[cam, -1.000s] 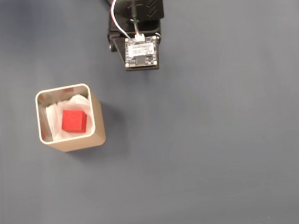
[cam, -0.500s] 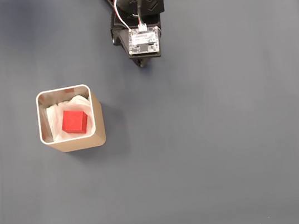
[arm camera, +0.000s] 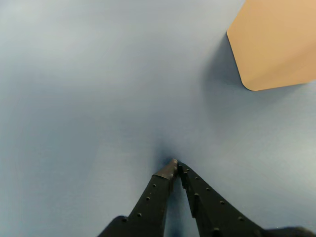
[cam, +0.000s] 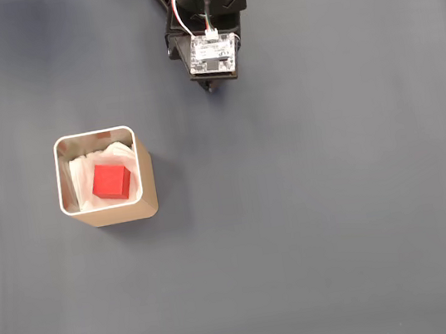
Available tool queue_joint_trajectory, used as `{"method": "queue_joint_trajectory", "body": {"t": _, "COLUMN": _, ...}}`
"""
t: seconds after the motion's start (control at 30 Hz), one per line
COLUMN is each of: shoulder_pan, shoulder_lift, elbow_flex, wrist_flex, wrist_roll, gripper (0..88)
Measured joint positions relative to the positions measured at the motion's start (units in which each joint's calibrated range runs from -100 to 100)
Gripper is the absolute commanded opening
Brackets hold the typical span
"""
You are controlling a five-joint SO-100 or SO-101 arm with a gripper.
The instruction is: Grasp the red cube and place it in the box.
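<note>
On the dark blue cloth (cam: pixel 337 200), your small rigid red cube (cam: pixel 111 181) sits inside the tan square box (cam: pixel 147 187), likely light, graspable across opposite flat faces; black gripper (arm camera: pixel 174 165) well clear, jaws closed on nothing.

Small bright red plain-faced cube (cam: pixel 111 181); square tan box (cam: pixel 120 209), white paper lining; black gripper (arm camera: pixel 175 165); plain blue-grey cloth (cam: pixel 337 200).

Dark blue-grey cloth (cam: pixel 341 225) over tabletop (faint creases), even light
</note>
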Motion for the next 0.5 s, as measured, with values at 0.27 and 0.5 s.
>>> {"method": "queue_joint_trajectory", "body": {"t": 0.27, "shoulder_pan": 1.28, "shoulder_lift": -0.45, "elbow_flex": 0.00, "wrist_flex": 2.60, "wrist_roll": 2.98, "gripper": 4.3}}
{"method": "queue_joint_trajectory", "body": {"t": 0.5, "shoulder_pan": 1.28, "shoulder_lift": -0.45, "elbow_flex": 0.00, "wrist_flex": 3.49, "wrist_roll": 6.54, "gripper": 4.3}}
